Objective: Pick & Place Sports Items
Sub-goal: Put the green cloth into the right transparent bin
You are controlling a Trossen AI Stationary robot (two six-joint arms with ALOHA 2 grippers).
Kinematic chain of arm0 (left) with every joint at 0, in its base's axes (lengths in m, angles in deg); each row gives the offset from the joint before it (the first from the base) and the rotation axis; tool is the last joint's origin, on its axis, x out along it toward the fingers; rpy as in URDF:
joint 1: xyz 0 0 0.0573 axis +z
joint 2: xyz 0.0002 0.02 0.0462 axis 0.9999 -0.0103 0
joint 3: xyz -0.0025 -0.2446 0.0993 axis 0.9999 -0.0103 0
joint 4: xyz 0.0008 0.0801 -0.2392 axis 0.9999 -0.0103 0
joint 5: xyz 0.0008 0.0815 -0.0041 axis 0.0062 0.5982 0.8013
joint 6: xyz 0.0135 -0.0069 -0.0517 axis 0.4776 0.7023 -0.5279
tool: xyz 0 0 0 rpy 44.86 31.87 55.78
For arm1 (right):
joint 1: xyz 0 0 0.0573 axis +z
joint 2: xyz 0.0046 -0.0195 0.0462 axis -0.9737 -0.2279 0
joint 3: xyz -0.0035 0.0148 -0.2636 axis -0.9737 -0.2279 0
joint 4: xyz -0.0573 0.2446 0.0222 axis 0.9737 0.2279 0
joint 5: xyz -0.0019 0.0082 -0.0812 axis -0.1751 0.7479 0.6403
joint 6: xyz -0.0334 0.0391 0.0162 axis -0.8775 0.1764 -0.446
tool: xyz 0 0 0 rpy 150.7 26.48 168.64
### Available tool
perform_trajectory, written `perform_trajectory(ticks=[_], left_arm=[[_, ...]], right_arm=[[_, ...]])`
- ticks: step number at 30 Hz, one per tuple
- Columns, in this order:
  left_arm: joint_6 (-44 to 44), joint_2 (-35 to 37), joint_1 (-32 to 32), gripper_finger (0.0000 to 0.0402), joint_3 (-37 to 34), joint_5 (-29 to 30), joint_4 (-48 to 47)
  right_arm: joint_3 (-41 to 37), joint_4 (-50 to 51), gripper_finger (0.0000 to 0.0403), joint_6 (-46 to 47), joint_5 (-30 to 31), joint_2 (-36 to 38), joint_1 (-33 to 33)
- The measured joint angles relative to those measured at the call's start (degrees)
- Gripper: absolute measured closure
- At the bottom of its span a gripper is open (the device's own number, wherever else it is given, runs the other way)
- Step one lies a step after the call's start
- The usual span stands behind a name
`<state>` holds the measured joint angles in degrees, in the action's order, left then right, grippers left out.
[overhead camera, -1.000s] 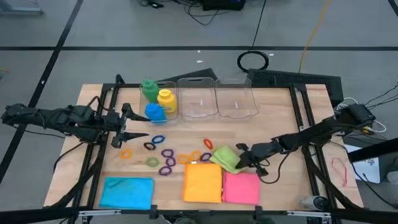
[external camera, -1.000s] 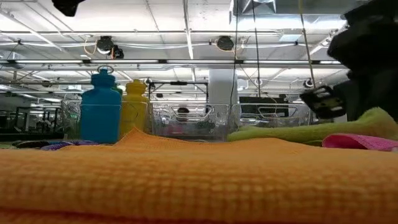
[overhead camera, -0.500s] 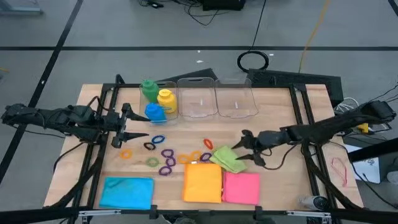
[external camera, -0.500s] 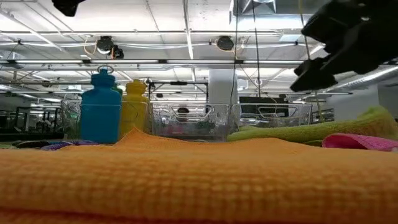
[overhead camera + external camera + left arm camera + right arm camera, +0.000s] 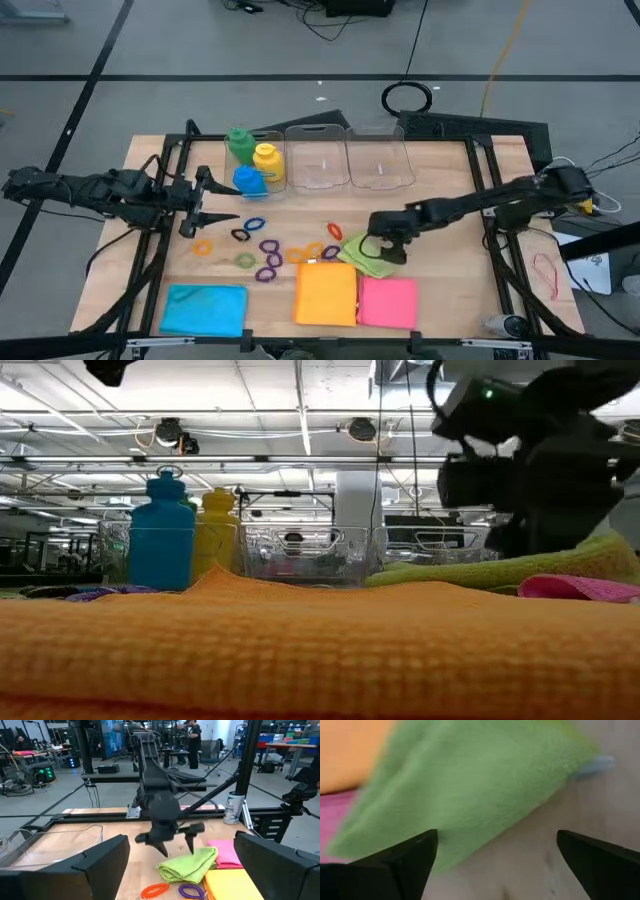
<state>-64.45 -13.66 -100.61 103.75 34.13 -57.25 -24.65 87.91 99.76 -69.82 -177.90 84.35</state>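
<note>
The left jaws [image 5: 200,205] stand parted and empty over the surface [image 5: 440,180], with the blue bottle [image 5: 248,180] just beyond them and the scattered rings [image 5: 268,248] a little farther across. That arm lies low and stretched out along the left side, waiting.

The right jaws [image 5: 385,243] are spread wide with nothing in them, pointing down right over the green cloth [image 5: 362,255], which lies below and between the tips, partly on the orange cloth [image 5: 327,293] and touching the pink cloth [image 5: 388,300]. That arm reaches in long from the right, wrist bent downward.

The green cloth looks soft, light and floppy; it would likely sag, so pinching a thick fold near its raised edge seems best.
</note>
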Motion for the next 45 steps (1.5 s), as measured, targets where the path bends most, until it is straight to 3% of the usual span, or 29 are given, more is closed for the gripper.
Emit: perform_trajectory(ticks=[9, 20, 26, 32, 36, 40, 45], left_arm=[[0.0, 0.0, 0.0, 0.0105, 0.0, 0.0, 0.0], [0.0, 0.0, 0.0, 0.0105, 0.0, 0.0, 0.0], [0.0, 0.0, 0.0, 0.0105, 0.0, 0.0, 0.0], [0.0, 0.0, 0.0, 0.0105, 0.0, 0.0, 0.0], [0.0, 0.0, 0.0, 0.0105, 0.0, 0.0, 0.0], [0.0, 0.0, 0.0, 0.0105, 0.0, 0.0, 0.0], [0.0, 0.0, 0.0, 0.0105, 0.0, 0.0, 0.0]], right_arm=[[0.0, -6.7, 0.0107, 2.7, -0.2, -5.9, -0.1], [-0.1, -10.4, 0.0142, 1.7, -1.1, -6.8, -0.4], [-1.4, -10.8, 0.0210, 0.0, -0.7, -6.8, -0.3], [-3.9, -12.4, 0.0321, -1.2, -0.9, -6.8, -0.7], [-4.0, -12.5, 0.0400, -3.3, -4.3, -6.1, -1.1], [-4.2, -11.1, 0.0389, -4.3, -5.5, -3.1, -1.0], [-4.3, -10.7, 0.0402, -4.7, -2.8, 4.2, -1.2]])
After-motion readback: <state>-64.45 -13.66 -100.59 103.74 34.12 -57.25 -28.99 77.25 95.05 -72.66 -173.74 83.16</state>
